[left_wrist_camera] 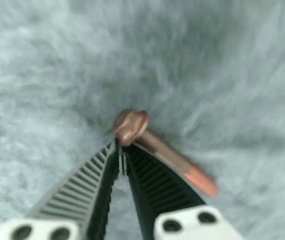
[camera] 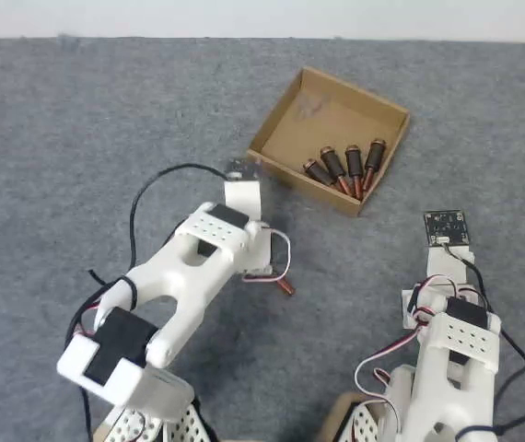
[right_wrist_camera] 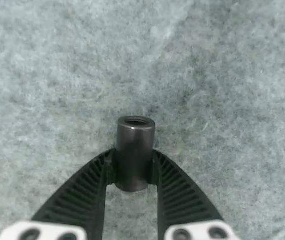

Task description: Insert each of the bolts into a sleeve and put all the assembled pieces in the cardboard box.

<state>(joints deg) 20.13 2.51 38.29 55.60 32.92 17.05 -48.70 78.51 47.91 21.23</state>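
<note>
Inside, the cardboard box (camera: 322, 120) holds seemingly four assembled pieces (camera: 336, 164).

The table is covered with a grey, short-fibred, carpet-like fabric (camera: 78, 120), mottled in lighter and darker grey. From close by, its fibres look fuzzy and matted. Along its far edge, in the high view, runs a plain whitish strip (camera: 262, 18); whether it is a wall I cannot tell. The light is soft and even, and shadows on the fabric are faint.
</note>
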